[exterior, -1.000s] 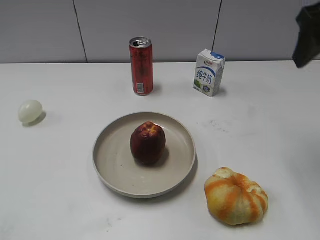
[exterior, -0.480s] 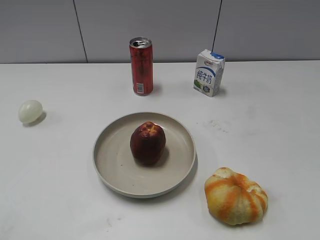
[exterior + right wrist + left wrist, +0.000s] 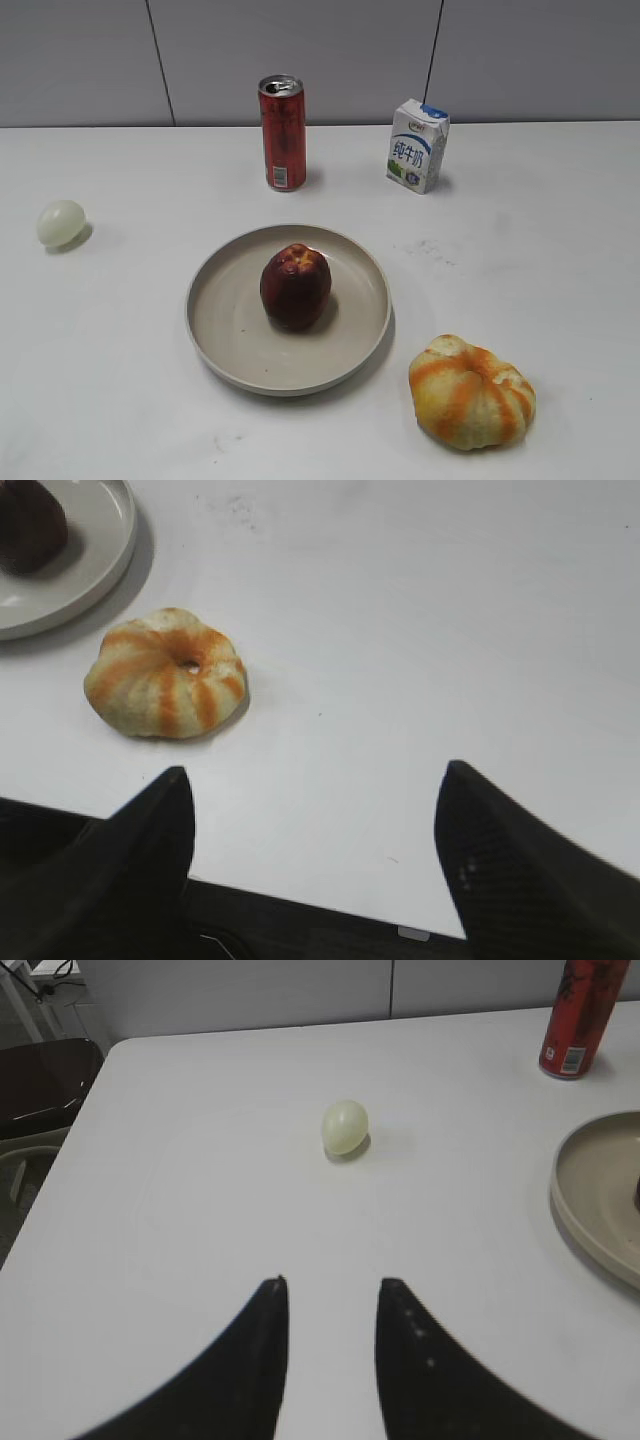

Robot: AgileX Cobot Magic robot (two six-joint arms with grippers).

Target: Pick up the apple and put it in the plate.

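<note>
The dark red apple [image 3: 295,286] stands upright in the middle of the beige-grey plate [image 3: 225,340]. In the right wrist view the apple [image 3: 30,525] and the plate [image 3: 95,565] show at the top left corner. In the left wrist view the plate's rim [image 3: 580,1210] shows at the right edge. My left gripper [image 3: 330,1285] is open and empty over bare table, well short of the pale ball. My right gripper [image 3: 315,775] is open wide and empty above the table's front edge. Neither gripper shows in the exterior view.
A red can [image 3: 283,132] and a milk carton [image 3: 417,145] stand at the back. A pale whitish ball [image 3: 61,222] lies at the left. An orange-and-yellow lobed bread roll lies right of the plate. A dark chair [image 3: 40,1085] stands beyond the table's left edge.
One second ago a dark arm part showed at the exterior view's top right corner; it has left the view. The apple and plate have not moved.
</note>
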